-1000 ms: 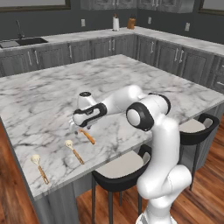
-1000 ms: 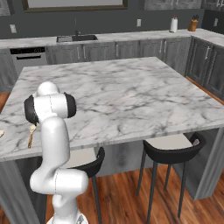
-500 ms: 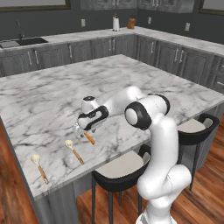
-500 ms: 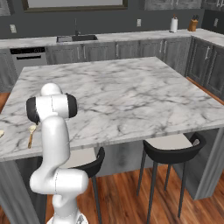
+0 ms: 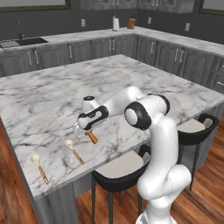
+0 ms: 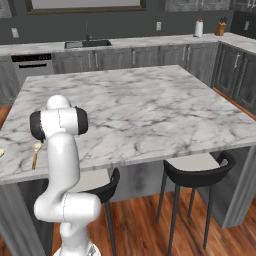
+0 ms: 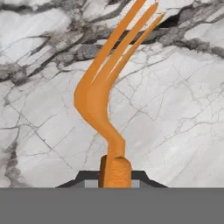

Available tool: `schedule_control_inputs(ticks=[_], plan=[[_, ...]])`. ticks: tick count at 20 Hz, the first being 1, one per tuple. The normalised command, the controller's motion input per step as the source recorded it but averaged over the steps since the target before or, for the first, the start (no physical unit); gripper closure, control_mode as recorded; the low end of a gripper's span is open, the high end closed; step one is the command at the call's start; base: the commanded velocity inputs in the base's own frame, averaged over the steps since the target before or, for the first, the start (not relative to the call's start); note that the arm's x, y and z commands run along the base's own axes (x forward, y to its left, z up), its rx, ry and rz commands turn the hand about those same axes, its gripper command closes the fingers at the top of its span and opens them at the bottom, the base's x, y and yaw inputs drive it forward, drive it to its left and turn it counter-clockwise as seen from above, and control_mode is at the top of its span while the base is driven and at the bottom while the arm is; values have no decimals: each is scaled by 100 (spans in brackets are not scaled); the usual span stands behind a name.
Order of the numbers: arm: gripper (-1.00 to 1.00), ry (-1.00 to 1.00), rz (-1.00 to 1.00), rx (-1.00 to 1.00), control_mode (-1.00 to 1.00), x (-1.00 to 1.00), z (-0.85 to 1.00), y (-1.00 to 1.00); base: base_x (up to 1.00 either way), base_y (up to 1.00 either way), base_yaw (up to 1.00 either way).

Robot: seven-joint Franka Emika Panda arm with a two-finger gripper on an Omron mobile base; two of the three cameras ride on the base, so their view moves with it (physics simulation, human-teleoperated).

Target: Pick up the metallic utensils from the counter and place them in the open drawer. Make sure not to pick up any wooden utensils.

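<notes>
An orange fork (image 7: pixel 96 100), one of the metallic utensils, lies close over the white marble counter (image 5: pixel 43 100) with its tines pointing away from the hand. My gripper (image 7: pixel 114 179) is shut on its handle, the dark fingertips pressed against both sides. From the left base, the gripper (image 5: pixel 85 130) is low over the counter's near edge and the orange handle (image 5: pixel 92 138) sticks out below it. Two wooden utensils, pale-bowled spoons (image 5: pixel 73 149) (image 5: pixel 39 167), lie left of the gripper near the edge. One spoon (image 6: pixel 35 152) shows from the right base. The open drawer is out of view.
Two black stools (image 5: pixel 120 170) (image 5: pixel 194 129) stand under the counter's near edge beside my base. Along the far wall runs a worktop with a sink (image 5: pixel 17 42), a paper towel roll (image 5: pixel 115 22) and a knife block (image 5: pixel 131 22).
The gripper has come down onto the fork and its jaws have closed on the orange handle. The spoons have not moved.
</notes>
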Motion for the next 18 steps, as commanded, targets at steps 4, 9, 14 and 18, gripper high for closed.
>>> schedule_control_inputs(ticks=[4, 9, 14, 18], plan=[[100, 0, -1, 1, -100, -20, 8, -13, 0, 0, 0], [100, -1, -7, 4, -100, -53, 77, -41, 0, 0, 0], [100, -21, -15, 6, -100, -89, 100, -50, 0, 0, 0], [100, -28, -20, 7, -100, -100, 100, -62, 0, 0, 0]])
